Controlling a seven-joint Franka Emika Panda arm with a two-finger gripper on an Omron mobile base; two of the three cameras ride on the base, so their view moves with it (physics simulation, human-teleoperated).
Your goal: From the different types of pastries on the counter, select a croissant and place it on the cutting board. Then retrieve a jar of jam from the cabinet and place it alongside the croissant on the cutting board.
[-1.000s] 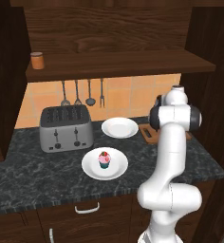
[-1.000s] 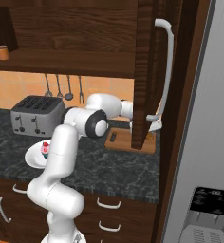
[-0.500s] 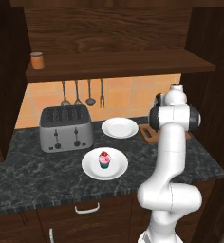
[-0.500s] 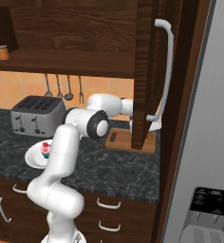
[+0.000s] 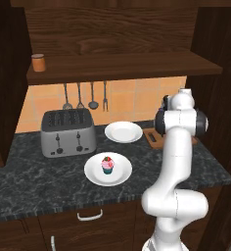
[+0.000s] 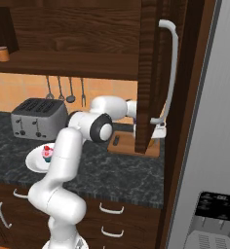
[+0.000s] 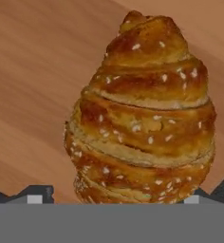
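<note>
We see the dark marbled counter (image 5: 49,181) carrying a toaster (image 5: 68,131) at about ten o'clock, a plate (image 5: 123,132) at one o'clock, and a nearer plate (image 5: 94,172) at the centre holding the cupcake (image 5: 107,165). At three o'clock lies the board (image 6: 124,145), flat on the stone; up close, the croissant (image 7: 144,114) lies on its wood. Above, the shelf (image 5: 122,65) bears the jar (image 5: 38,62) at its nine o'clock end.
</note>
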